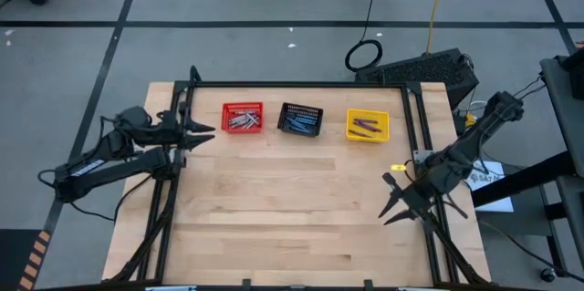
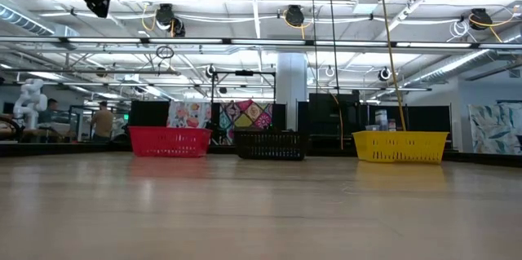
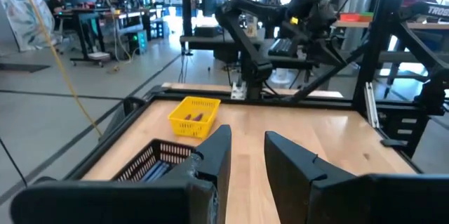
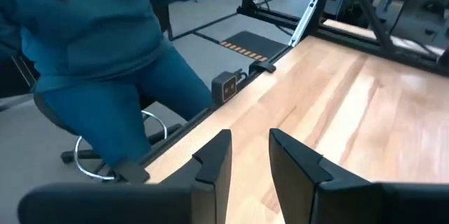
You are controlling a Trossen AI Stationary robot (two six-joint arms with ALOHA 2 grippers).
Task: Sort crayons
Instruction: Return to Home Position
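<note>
**STATUS: CRAYONS BINNED; ARMS WITHDRAWN TO TABLE EDGES**

The grey crayons (image 1: 242, 120) lie in the red mesh basket (image 1: 225, 118); the blue crayons (image 1: 299, 123) lie in the black mesh basket (image 1: 301, 107); the purple crayons (image 1: 364, 126) lie in the yellow mesh basket (image 1: 368, 139). The three baskets stand in a row along the far side of the wooden table (image 1: 274, 227), apart from one another; no loose crayon shows on the bare boards, so the sort is judged complete.

The left gripper (image 1: 203, 133) hangs at the table's left edge beside the black frame rail (image 1: 175, 159), near the red mesh basket but not touching it; its jaws stand parted with nothing between them. The right gripper (image 1: 391, 204) hangs over the right-hand side of the table, well apart from the baskets; its jaws are likewise parted and empty.

Hazards while both arms park:

1. Basket strike: the left gripper points toward the red mesh basket; a swing toward the row instead of a straight pull back could shove or tip the basket, which looks light, and spill grey crayons onto the table.
2. Frame strike: both arms lie close along the frame rails; a low retreat could clip a rail.
3. Bystander: the right wrist view shows a seated person (image 4: 91, 62) just off the table edge; a wide sweep of the right arm would bring it close to that person.
</note>
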